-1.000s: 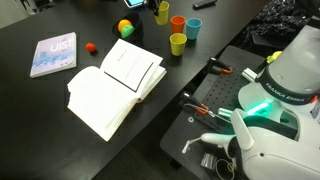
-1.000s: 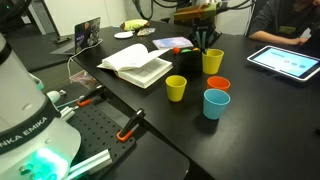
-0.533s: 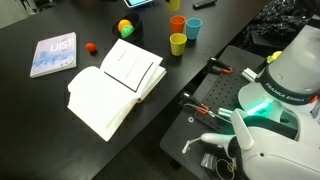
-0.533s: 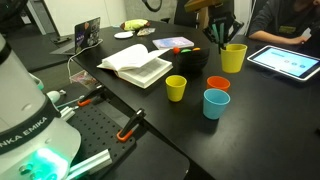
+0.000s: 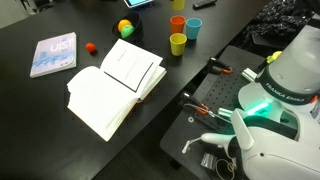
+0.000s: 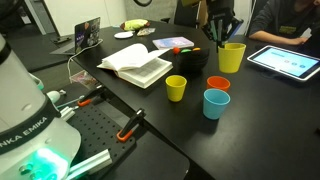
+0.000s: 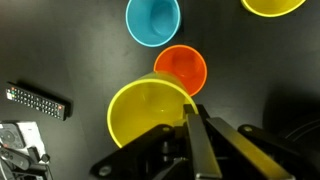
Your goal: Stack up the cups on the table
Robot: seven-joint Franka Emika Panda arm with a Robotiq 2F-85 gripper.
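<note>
Gripper point(image 7: 190, 118) pinches the rim of a yellow cup point(image 6: 232, 58), holding it clear of the table point(image 6: 255, 105) at the far right, nearly over the orange cup point(image 6: 218, 84), apparently so it can drop in.

White arm point(image 5: 290, 65), white FRANKA EMIKA lettering point(image 5: 293, 94), green glow point(image 5: 255, 107) — black end effector point(image 7: 191, 115).

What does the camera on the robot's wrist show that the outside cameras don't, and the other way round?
Only the wrist view looks straight down into the cups: the gripper pinches the rim of a yellow cup, and a remote control lies off to one side. Only the exterior views show the open book, the closed book, the ball and the tablet. Both share the blue cup, the orange cup and the other yellow cup on the black table.
</note>
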